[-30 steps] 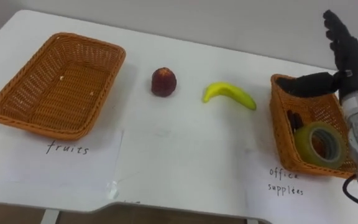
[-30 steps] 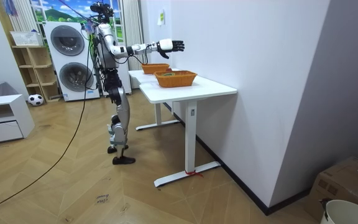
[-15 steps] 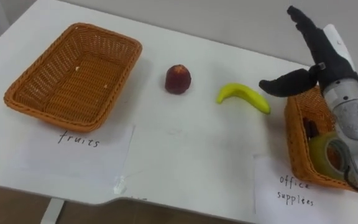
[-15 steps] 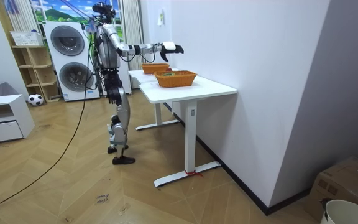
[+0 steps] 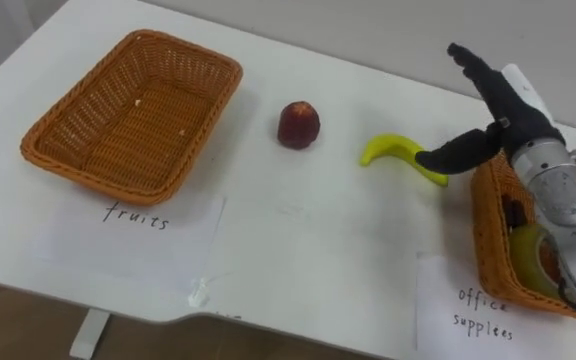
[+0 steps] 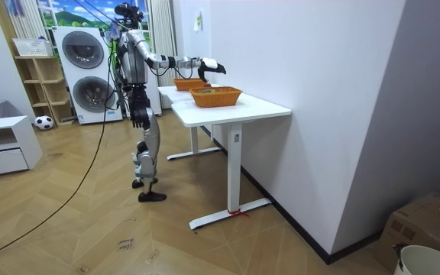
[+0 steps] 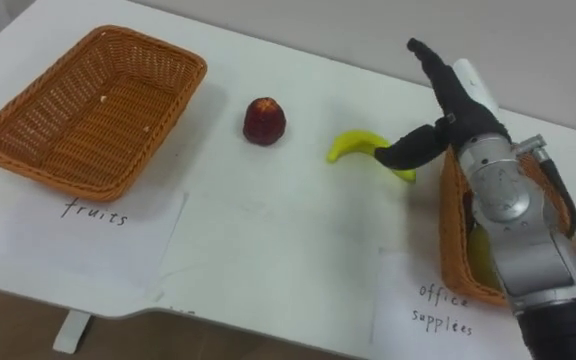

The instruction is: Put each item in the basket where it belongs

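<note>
On the white counter (image 5: 298, 250), in the left eye view, the office basket (image 5: 488, 235) is the mark for everything else. A sheet of paper (image 5: 478, 310) touching its near side carries the handwritten words "office supplies". Inside the basket lie a yellow-green roll of tape (image 5: 528, 255) and, behind that, a dark item (image 5: 513, 212) too hidden to name. The banana (image 5: 393, 152) lies on the counter just left of the basket, outside it. The apple (image 5: 298, 125) stands farther left of the basket, apart from the banana. Well to the left of the basket sits the fruit basket (image 5: 133, 110), with no fruit in it; a sheet (image 5: 138, 215) at its near side reads "fruits" in handwriting. The right robot hand (image 5: 513, 120) hovers over the office basket's far left corner, spread wide and holding nothing, fingers straight and thumb reaching left over the banana. Whether the thumb touches the banana cannot be told.

In the right eye view the thumb covers part of the banana short of its end nearest the office basket, and both fruits lie on the counter.

In the room view the robot stands to the room view's left of the office basket, at the counter's long side, one arm stretched out above the counter. Two stacked washing machines (image 6: 86, 72) stand behind it.
</note>
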Robot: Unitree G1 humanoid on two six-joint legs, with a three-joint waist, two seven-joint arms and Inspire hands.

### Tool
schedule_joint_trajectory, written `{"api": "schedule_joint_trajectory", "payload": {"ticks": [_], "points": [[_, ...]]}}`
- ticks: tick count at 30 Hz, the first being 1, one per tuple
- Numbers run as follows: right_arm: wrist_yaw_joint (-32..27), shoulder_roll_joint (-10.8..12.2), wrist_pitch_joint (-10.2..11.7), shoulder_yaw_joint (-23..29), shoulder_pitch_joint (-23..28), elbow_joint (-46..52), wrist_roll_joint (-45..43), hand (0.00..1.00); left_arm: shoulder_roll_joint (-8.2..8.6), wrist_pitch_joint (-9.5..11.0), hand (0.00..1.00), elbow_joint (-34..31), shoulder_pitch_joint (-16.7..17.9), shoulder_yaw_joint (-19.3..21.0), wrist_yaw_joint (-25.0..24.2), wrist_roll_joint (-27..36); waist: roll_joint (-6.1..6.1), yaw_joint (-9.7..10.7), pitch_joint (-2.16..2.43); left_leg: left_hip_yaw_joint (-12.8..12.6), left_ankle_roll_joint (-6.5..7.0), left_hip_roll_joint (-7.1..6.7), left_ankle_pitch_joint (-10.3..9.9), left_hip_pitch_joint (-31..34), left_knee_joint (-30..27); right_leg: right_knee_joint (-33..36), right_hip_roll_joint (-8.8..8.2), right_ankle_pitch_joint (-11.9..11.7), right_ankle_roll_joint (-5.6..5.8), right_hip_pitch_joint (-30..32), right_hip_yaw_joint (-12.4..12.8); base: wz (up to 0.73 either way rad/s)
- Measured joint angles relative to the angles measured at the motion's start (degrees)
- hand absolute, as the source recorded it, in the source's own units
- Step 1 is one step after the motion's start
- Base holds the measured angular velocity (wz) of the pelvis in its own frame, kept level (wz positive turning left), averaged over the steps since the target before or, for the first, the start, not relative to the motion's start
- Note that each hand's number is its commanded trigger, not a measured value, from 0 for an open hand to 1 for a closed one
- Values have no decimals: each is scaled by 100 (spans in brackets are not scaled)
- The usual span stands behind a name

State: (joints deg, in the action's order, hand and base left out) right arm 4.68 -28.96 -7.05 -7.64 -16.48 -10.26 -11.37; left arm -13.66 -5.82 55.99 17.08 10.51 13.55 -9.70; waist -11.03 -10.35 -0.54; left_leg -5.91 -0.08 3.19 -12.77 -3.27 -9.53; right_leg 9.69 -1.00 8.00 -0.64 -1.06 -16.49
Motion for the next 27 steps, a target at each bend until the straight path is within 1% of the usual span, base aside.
{"api": "schedule_joint_trajectory", "payload": {"ticks": [1,3,5,7,11,12,13,15,16,17,19,20,23,24,27], "points": [[42,-14,-1,-32,-15,-5,-26,0,-9,-1,0,0,0,-5,-29,0,-3,0,2,3,0,-1,0,1,0,2,-3,0,0,-1,-16,3],[146,-135,-4,-215,-87,-32,-70,0,-72,-3,0,-4,-3,-78,-70,1,-29,-31,21,16,0,-2,0,1,-2,4,-10,0,-1,-6,-64,0],[194,-179,-8,-328,-117,-41,-166,0,-121,-6,0,-7,-19,-146,-75,1,-51,-70,29,39,0,-5,0,0,-2,4,-9,-1,-1,-14,-73,4],[261,-203,-8,-473,-234,-117,-291,0,-124,-6,0,-7,-37,-202,-78,1,-52,-85,27,48,0,-5,0,-1,-4,3,-13,-1,-1,-17,-75,2],[378,-212,-14,-530,-304,-330,-596,0,-154,-4,0,-81,-84,-233,-159,-1,-59,-135,16,126,0,-13,0,41,-2,3,-17,0,-1,-12,-123,9],[400,-213,-15,-530,-311,-362,-725,0,-161,-6,0,-96,-82,-234,-190,-2,-66,-142,10,146,1,-42,0,66,-9,1,-16,0,0,2,-127,11],[416,-213,-15,-530,-326,-389,-758,0,-160,-7,0,-100,-82,-238,-198,-2,-68,-147,2,153,1,-42,0,71,-10,-2,-15,0,0,5,-128,5],[434,-219,-33,-530,-375,-496,-930,0,-160,-11,0,-142,-81,-247,-267,-4,-77,-187,-31,174,1,-41,0,96,-10,-8,-12,0,0,18,-138,3],[441,-222,-43,-530,-383,-513,-949,0,-159,-11,0,-154,-82,-248,-287,-5,-77,-201,-33,179,1,-41,0,106,-10,-8,-12,0,0,26,-138,4],[483,-237,-53,-530,-398,-544,-966,0,-157,-11,0,-179,-86,-249,-302,-7,-96,-226,-22,180,1,-42,0,114,-9,-9,-12,0,0,35,-135,0],[500,-247,-52,-530,-440,-650,-988,0,-157,-12,0,-212,-94,-248,-304,-12,-87,-265,-29,185,1,-43,0,115,-11,-9,-14,0,0,34,-132,0],[507,-248,-55,-533,-478,-729,-1116,0,-157,-11,0,-235,-94,-248,-304,-33,-101,-280,-19,190,1,-46,0,120,-12,-11,-17,0,0,39,-131,0],[529,-250,-54,-563,-527,-778,-1189,0,-156,-17,0,-274,-112,-245,-305,-125,-117,-301,-9,196,3,-61,2,157,-35,-14,-34,0,0,92,-125,0],[538,-250,-53,-650,-611,-895,-1189,0,-156,-17,0,-292,-117,-245,-306,-125,-116,-300,-11,197,4,-70,3,163,-38,-21,-41,0,0,100,-115,0],[576,-250,-57,-706,-651,-1006,-1189,0,-157,-16,0,-321,-137,-236,-306,-124,-117,-324,-10,197,4,-77,3,165,-39,-25,-48,0,0,100,-110,0]]}}
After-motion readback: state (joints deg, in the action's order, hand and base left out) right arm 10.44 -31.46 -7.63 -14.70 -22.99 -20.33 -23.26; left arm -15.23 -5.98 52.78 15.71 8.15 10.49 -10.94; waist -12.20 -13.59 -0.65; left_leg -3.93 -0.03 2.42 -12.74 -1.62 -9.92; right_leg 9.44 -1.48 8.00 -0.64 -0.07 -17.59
